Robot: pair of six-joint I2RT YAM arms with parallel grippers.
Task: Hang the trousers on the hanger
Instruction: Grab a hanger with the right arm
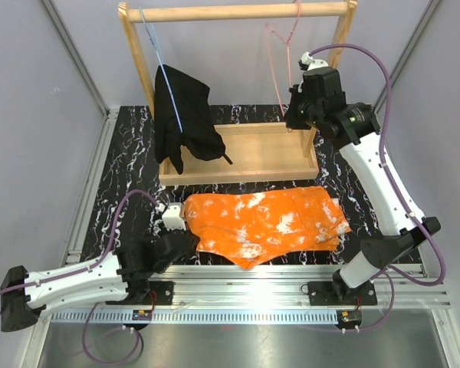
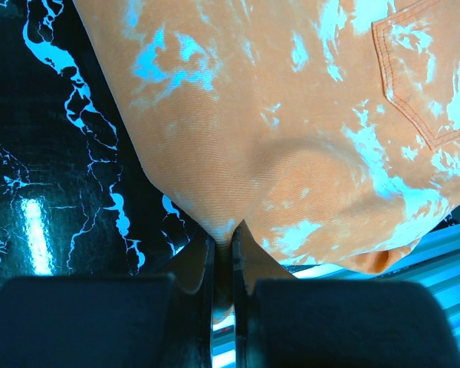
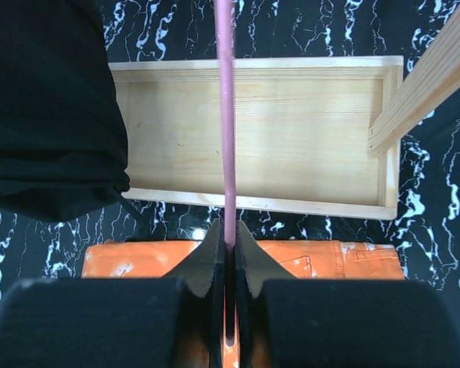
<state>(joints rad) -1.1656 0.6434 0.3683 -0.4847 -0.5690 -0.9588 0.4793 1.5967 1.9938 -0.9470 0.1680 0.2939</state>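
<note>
In front of the wooden rack point(image 1: 261, 153), the left gripper point(image 2: 224, 247) pinches the left edge of the flat-lying trousers point(image 1: 268, 218). By the rack's right post, the right gripper point(image 3: 230, 245) is clamped on the wire of the hanger point(image 3: 225, 115).

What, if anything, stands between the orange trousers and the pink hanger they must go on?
Nothing visible blocks the way. The trousers, pinched by the left gripper, lie before the wooden tray; the hanger hangs above its right side in the right gripper. The black garment hangs well left.
</note>
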